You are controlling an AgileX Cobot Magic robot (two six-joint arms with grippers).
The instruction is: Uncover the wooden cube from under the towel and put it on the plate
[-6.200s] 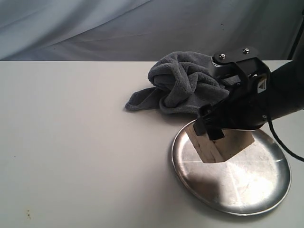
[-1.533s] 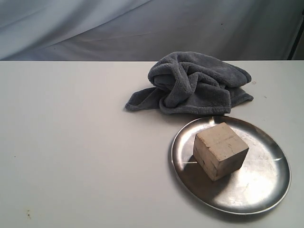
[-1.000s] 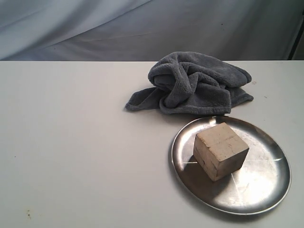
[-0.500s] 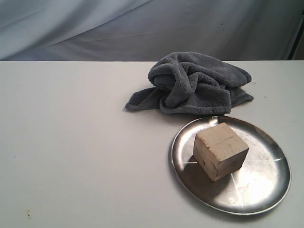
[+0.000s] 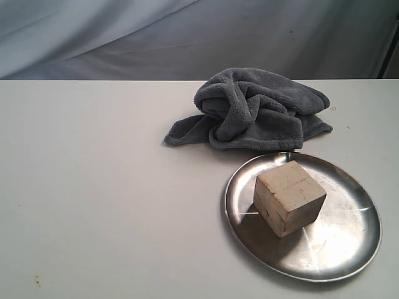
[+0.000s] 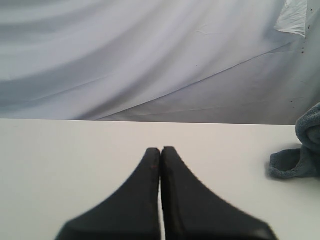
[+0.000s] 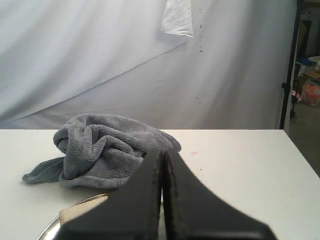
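The left gripper (image 6: 160,150) and right gripper (image 7: 162,151) were both clenched, jaws pressed together on nothing. The cube (image 5: 288,197) sat uncovered on the plate (image 5: 349,246). The towel (image 5: 255,111) lay bunched just behind the plate.

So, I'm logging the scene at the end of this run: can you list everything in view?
wooden cube: one, pale beige, resting on the plate, left of its middle in the exterior view.
plate: one, shiny silver, on the table, near right of the exterior view.
towel: one, dark grey, bunched on the table just behind the plate.
table: one, white, carrying all three.
backdrop: one, pale grey draped cloth, behind the table.
left gripper: one, black, shut on nothing, over bare table; seen only in its wrist view.
right gripper: one, black, shut on nothing, facing the towel; seen only in its wrist view.
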